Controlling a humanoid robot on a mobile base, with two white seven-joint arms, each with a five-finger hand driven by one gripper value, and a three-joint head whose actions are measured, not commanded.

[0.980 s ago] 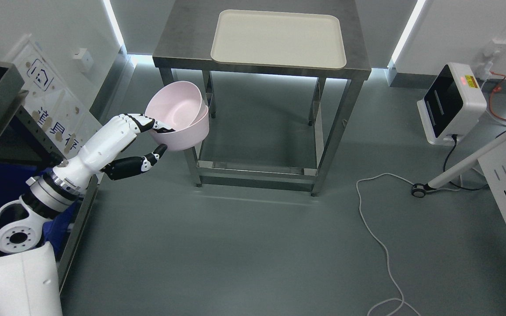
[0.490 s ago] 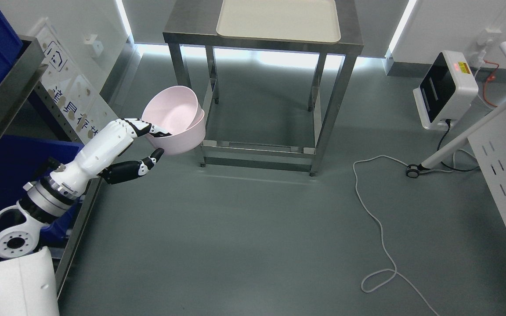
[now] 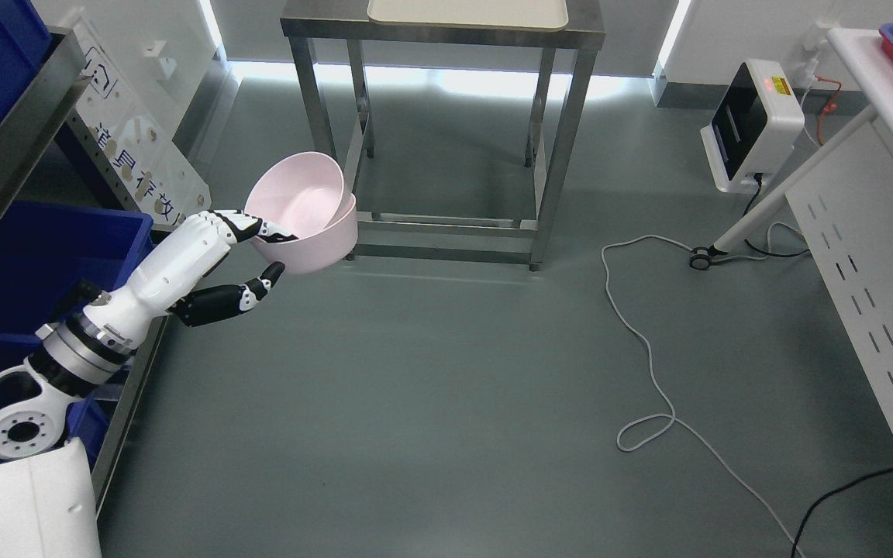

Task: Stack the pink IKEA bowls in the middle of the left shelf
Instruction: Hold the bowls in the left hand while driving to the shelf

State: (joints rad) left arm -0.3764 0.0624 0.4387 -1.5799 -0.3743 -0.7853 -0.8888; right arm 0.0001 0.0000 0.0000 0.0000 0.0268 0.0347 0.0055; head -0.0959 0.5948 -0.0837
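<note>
Two pink bowls (image 3: 303, 211), one nested in the other and tilted toward the camera, are held in the air above the grey floor. My left hand (image 3: 249, 252) grips their near rim, fingers over the lip and thumb under the base. The arm comes in from the lower left. The metal shelf (image 3: 8, 147) stands at the left edge, with blue bins (image 3: 24, 256) on it; the bowls are to its right, apart from it. No right arm shows.
A steel table (image 3: 446, 31) with a cream tray (image 3: 466, 9) stands behind the bowls. A white cable (image 3: 648, 364) loops across the floor at right. A white device (image 3: 753, 128) and a white table (image 3: 880, 178) are at the right.
The whole picture has shifted, so the camera moved back and turned; the steel table slid up and away. The hand still holds the bowls the same way.
</note>
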